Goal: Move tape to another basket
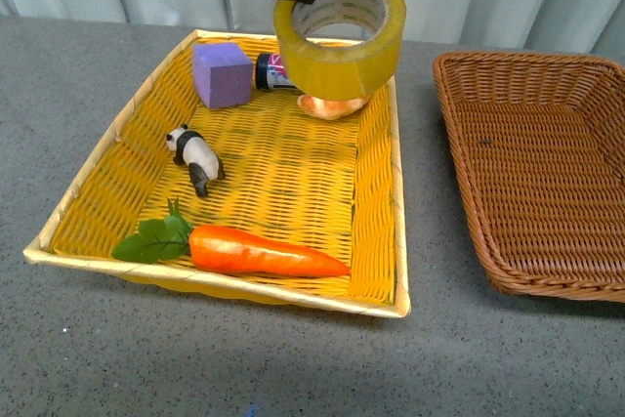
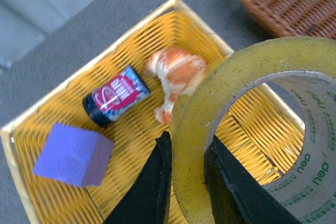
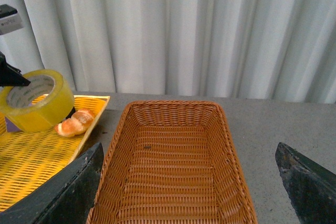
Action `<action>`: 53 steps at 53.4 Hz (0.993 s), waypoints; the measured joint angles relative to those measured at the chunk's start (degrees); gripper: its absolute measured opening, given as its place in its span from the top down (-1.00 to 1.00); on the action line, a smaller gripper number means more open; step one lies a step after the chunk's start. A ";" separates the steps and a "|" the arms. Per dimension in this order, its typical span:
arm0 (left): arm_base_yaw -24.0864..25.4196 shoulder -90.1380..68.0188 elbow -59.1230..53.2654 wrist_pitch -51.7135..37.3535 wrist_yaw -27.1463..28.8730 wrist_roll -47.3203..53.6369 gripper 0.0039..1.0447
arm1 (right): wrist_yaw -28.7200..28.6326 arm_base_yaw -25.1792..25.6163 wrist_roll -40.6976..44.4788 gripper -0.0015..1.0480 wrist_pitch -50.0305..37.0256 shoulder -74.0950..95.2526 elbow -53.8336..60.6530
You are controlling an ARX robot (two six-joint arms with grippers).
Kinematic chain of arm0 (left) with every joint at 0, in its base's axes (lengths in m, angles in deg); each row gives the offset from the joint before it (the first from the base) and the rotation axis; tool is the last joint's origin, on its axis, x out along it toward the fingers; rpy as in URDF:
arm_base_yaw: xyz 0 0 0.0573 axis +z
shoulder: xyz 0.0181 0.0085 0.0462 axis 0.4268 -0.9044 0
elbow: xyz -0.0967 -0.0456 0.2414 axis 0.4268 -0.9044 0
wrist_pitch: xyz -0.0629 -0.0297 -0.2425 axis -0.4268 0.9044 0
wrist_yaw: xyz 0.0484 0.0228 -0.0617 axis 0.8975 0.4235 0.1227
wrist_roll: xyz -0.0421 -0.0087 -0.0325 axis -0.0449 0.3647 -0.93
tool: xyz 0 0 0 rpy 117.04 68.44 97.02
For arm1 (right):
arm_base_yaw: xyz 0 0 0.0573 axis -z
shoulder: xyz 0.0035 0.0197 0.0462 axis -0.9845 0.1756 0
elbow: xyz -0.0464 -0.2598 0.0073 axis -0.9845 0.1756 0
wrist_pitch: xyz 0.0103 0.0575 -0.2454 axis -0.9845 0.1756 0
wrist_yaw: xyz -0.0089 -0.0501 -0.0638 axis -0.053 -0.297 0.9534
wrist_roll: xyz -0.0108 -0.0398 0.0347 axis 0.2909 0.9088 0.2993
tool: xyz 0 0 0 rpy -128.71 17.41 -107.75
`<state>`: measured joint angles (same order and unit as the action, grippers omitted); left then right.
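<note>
– Tape (image 1: 337,65), where is it?

– Up in the left gripper (image 2: 189,182). The two black fingers (image 2: 149,192) are closed on the roll's wall, one outside and one inside the whitish printed core. The roll is tilted and held over the far right corner of the yellow basket (image 1: 376,192).

– What's below it?

– An orange-and-white toy croissant (image 1: 330,104) lies under it. Beside that are a small bottle (image 1: 276,72) on its side and a purple block (image 1: 223,73). Nearer the front are a panda figurine (image 1: 195,158) and a carrot (image 1: 264,251).

– And the brown wicker basket (image 1: 527,144)?

– It sits on the grey table (image 1: 195,368), to the right of the yellow basket and apart from it. The tape is not over it.

– Right gripper (image 3: 189,187)?

– Spread wide with nothing between its fingers, looking over the brown basket.
</note>
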<state>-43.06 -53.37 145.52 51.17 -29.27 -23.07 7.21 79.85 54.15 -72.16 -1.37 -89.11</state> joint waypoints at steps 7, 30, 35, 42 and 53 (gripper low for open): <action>-2.38 0.17 2.40 4.52 -6.78 12.24 0.71 | 0.00 0.00 0.00 -0.82 0.00 0.00 0.00; -5.62 -0.31 6.88 4.37 -10.47 20.41 0.72 | 0.02 0.00 0.00 -0.82 0.00 0.00 0.00; -5.40 -0.31 6.88 4.37 -10.43 20.50 0.72 | 6.45 -1.46 5.70 -0.82 12.96 8.00 -5.81; -5.22 -0.31 6.88 4.37 -10.32 20.72 0.72 | 3.39 0.35 13.66 -0.82 14.58 22.56 -11.85; -5.25 -0.37 6.88 4.37 -10.40 21.05 0.72 | -3.91 1.07 16.00 -0.82 2.10 44.61 -24.04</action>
<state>-48.31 -53.74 152.40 55.54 -39.67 -2.02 3.29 80.92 70.15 -70.06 43.24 -113.16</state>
